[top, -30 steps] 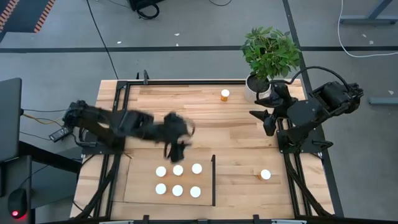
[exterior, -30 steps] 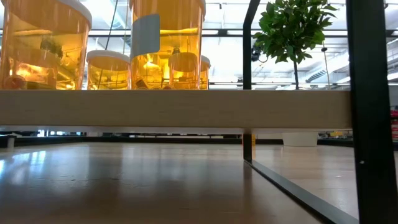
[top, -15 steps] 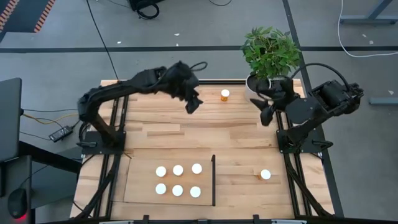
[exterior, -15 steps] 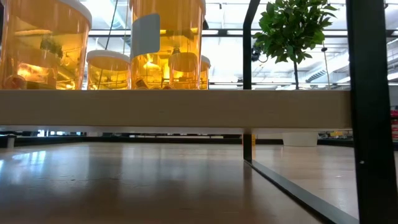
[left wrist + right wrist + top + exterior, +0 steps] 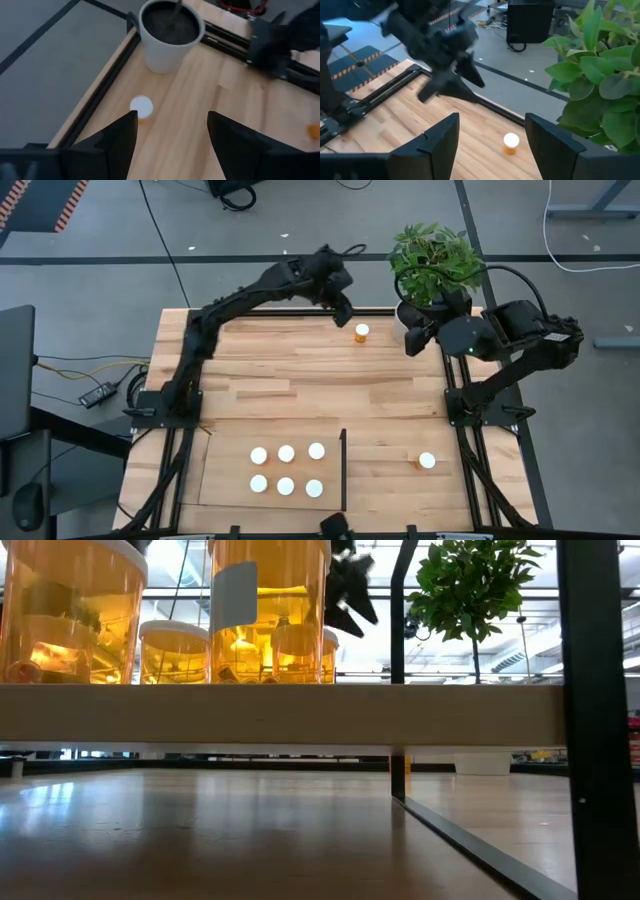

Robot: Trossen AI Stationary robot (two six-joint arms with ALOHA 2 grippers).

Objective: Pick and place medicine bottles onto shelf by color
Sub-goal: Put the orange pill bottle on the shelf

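Six orange medicine bottles with white caps (image 5: 286, 469) stand on the pale shelf (image 5: 225, 480), left of its black strip (image 5: 343, 470); the low view shows them close up (image 5: 265, 610). A seventh bottle (image 5: 427, 461) stands on the table right of the strip. The eighth (image 5: 362, 332) stands near the far edge beside the white pot, and shows in both wrist views (image 5: 141, 106) (image 5: 510, 141). My left gripper (image 5: 346, 312) (image 5: 170, 145) hovers open just left of it, above the table. My right gripper (image 5: 412, 340) (image 5: 490, 150) is open, raised, to that bottle's right.
A white plant pot (image 5: 410, 320) (image 5: 170, 30) with a leafy plant (image 5: 435, 260) stands at the far right corner, close to the far bottle and my right gripper. Black frame rails (image 5: 190, 380) run along the table's edges. Bare planks (image 5: 300, 380) lie between the shelf and the far edge.
My left arm has swung from just above the shelf up and across to the far edge, ending beside the bottle near the pot; it now shows in the low view. My right gripper has moved toward the far edge, nearer the pot. No bottle has moved.
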